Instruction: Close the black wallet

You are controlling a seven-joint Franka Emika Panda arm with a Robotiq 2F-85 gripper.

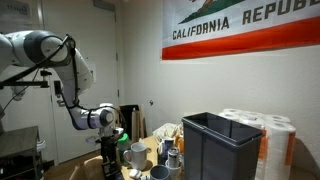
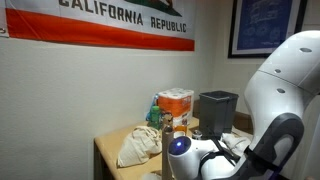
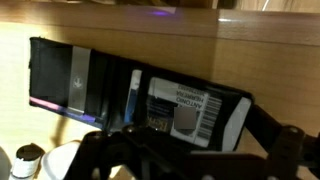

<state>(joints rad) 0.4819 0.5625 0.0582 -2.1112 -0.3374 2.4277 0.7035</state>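
The black wallet (image 3: 120,95) lies open and flat on the wooden table (image 3: 250,50) in the wrist view. A clear window on its right half shows a card with a barcode. My gripper (image 3: 185,150) hangs just above the wallet's near edge, with its dark fingers spread to either side of the card half; it looks open and holds nothing. In an exterior view the gripper (image 1: 110,152) points down at the table beside the mugs. The wallet itself is hidden in the other exterior view.
A big dark grey bin (image 1: 222,145) stands on the table with white paper rolls (image 1: 268,130) beside it; the bin also shows in an exterior view (image 2: 217,105). Mugs (image 1: 137,153), an orange box (image 2: 176,105) and a crumpled cloth bag (image 2: 138,145) crowd the table. A white cup (image 3: 28,158) sits close by.
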